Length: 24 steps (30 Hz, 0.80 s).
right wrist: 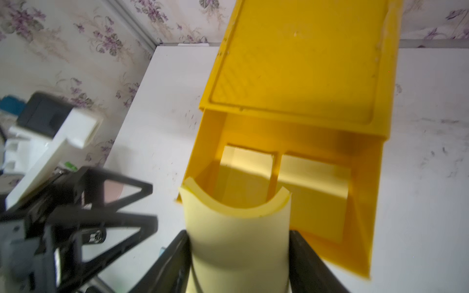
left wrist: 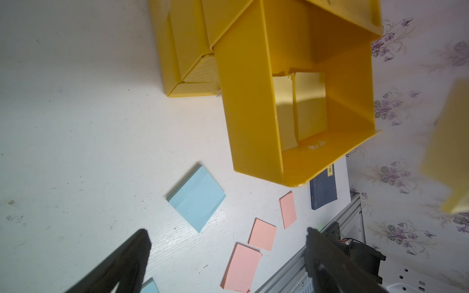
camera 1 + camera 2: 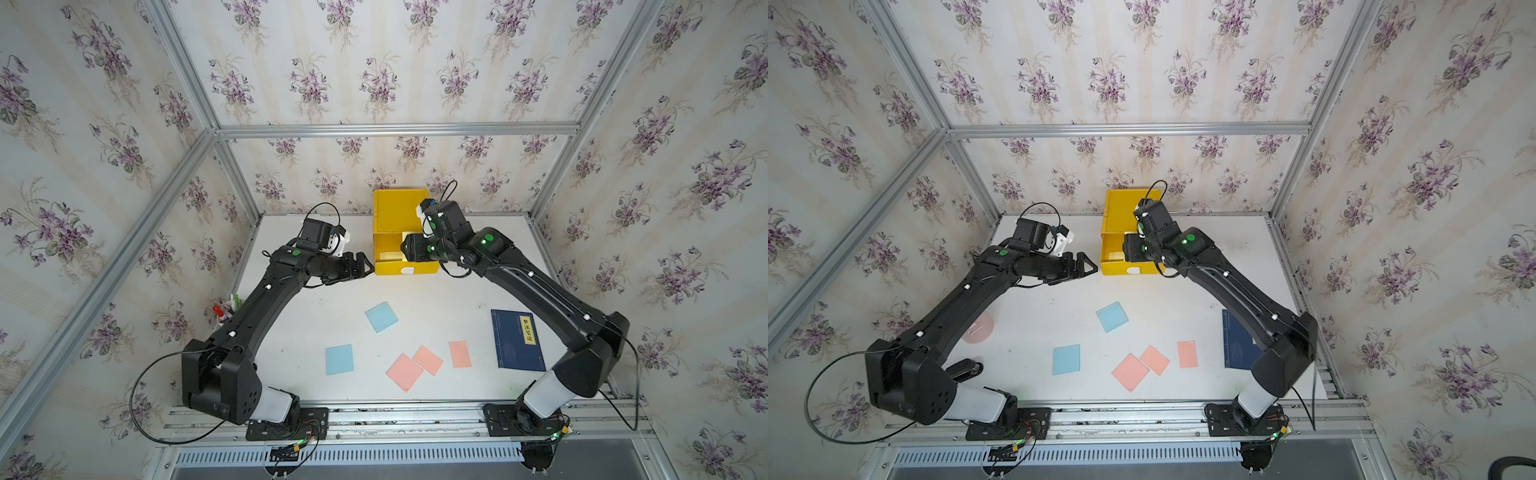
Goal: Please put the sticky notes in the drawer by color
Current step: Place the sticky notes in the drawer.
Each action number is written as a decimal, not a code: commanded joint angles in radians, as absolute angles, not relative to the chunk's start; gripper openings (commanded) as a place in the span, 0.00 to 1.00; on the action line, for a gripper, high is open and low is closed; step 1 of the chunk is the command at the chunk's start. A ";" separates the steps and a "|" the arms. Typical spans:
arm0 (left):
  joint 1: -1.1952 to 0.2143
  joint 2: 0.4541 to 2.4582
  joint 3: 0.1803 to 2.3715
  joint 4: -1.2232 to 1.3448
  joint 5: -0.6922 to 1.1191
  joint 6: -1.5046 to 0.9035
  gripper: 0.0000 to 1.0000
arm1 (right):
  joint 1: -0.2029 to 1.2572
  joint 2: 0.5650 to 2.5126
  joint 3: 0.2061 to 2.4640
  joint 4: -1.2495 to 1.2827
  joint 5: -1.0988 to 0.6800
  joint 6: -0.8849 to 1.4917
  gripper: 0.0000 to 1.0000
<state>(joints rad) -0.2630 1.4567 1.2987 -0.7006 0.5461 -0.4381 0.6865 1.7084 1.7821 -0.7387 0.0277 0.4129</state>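
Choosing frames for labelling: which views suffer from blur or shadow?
Right wrist view: the left gripper is blurred, and shadow covers part of the open drawer. Left wrist view: the held yellow note is an unfocused smear at the edge. Both top views: sharp, evenly lit.

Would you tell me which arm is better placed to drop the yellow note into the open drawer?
The right arm: its jaws are shut on the curled yellow note over the open drawer, where two yellow notes lie. The left arm is beside the drawer with jaws open and empty.
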 commanded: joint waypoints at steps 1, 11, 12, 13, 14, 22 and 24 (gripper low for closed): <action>-0.265 1.467 1.319 -0.691 0.542 -0.442 0.94 | 0.667 1.798 1.896 -0.822 -0.012 0.359 0.62; -0.265 1.482 1.344 -0.709 0.513 -0.438 0.94 | 0.670 1.909 1.968 -0.902 -0.005 0.358 0.61; -0.267 1.485 1.348 -0.710 0.514 -0.438 0.94 | 0.673 1.904 1.960 -0.900 -0.003 0.362 0.61; -0.267 1.488 1.354 -0.710 0.514 -0.437 0.94 | 0.676 1.905 1.955 -0.898 0.002 0.361 0.62; -0.267 1.491 1.356 -0.709 0.512 -0.437 0.94 | 0.677 1.907 1.953 -0.897 0.011 0.362 0.62; -0.282 1.510 1.377 -0.705 0.510 -0.442 0.94 | 0.670 1.978 1.987 -0.931 0.051 0.347 0.64; -0.282 1.513 1.384 -0.704 0.509 -0.443 0.94 | 0.669 1.990 1.995 -0.939 0.059 0.346 0.66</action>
